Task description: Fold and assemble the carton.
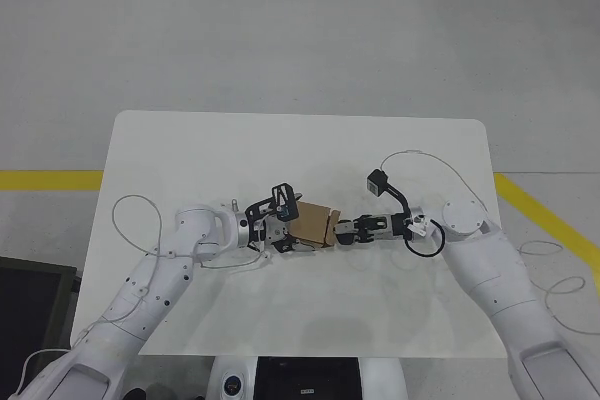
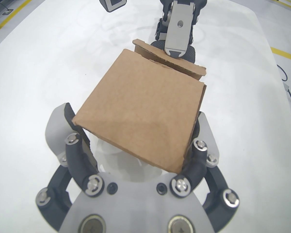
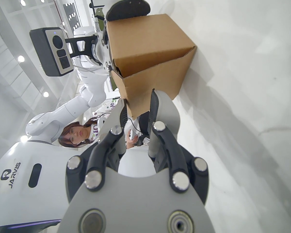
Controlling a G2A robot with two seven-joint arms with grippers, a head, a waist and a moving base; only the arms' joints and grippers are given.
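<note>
A small brown cardboard carton (image 1: pixel 313 224) sits in box shape at the middle of the white table, held between both arms. My left gripper (image 2: pixel 133 132) clamps the carton (image 2: pixel 143 107) across its near end, one finger on each side wall. From the opposite side my right gripper (image 3: pixel 138 109) pushes against the carton's end flap (image 3: pixel 151 86) with its fingertips. In the left wrist view that right gripper (image 2: pixel 175 53) presses on the raised flap (image 2: pixel 169 60) at the carton's far end. The top view shows the left gripper (image 1: pixel 278 215) and right gripper (image 1: pixel 337 235) flanking the carton.
The white table (image 1: pixel 230 150) has bare room all around the carton. A thin white cable (image 1: pixel 130 225) loops on the table by the left arm, another (image 1: pixel 435 160) curves behind the right arm. Yellow floor tape (image 1: pixel 35 180) runs beyond the table edges.
</note>
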